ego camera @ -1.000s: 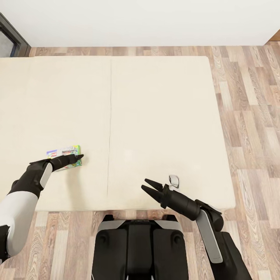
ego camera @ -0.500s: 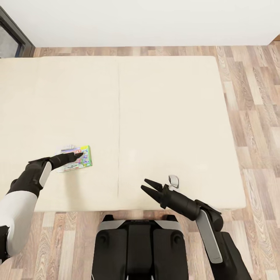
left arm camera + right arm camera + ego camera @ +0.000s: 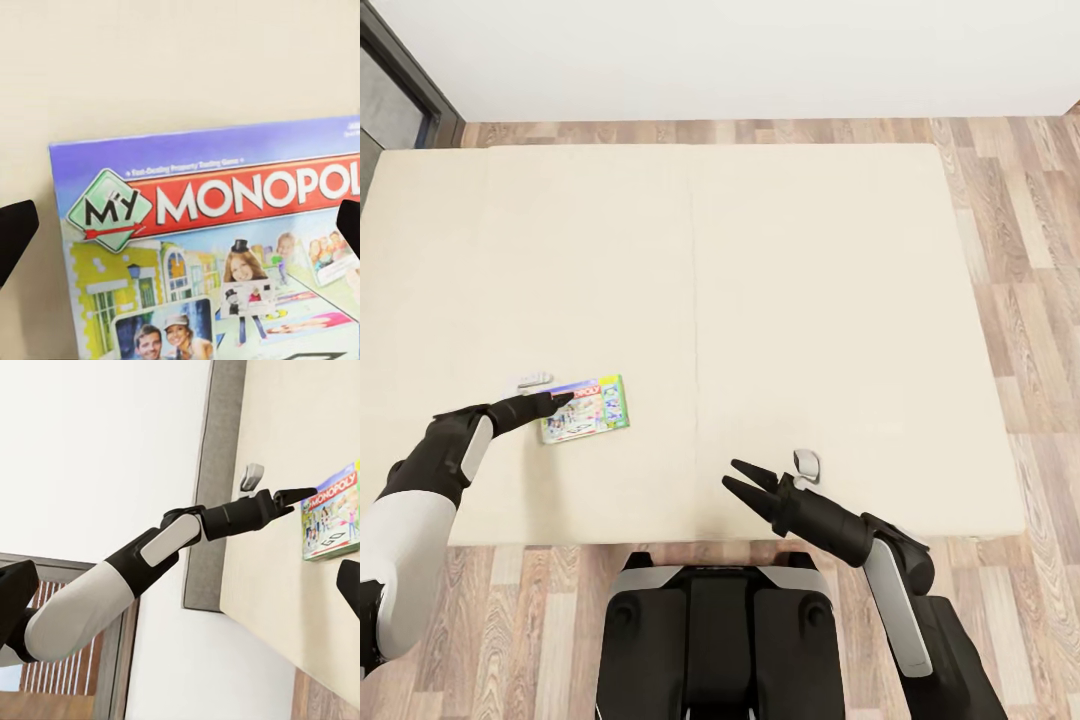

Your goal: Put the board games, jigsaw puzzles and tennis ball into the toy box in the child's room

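Flat on the bed (image 3: pixel 810 300), a Monopoly game box (image 3: pixel 585 408), red logo, green-yellow cover; left gripper (image 3: pixel 558 402) over it, spread, empty; right gripper (image 3: pixel 745 481) away from it, also spread, empty.

Bed (image 3: pixel 810 300): cream mattress halves, matt, cloth-like, faint fine grain; frame (image 3: pixel 219 480) flat grey, smooth. Board game (image 3: pixel 586 408): printed card cover, smooth with slight sheen, busy colour print (image 3: pixel 225 247). Floor (image 3: pixel 1020 230): wood planks, mixed brown-grey grain, low satin finish. Left claw (image 3: pixel 560 402) and right claw (image 3: pixel 743 483): black, matt, plastic-looking. Forearm shells white and grey, smooth. Wall (image 3: pixel 760 50): plain white, matt
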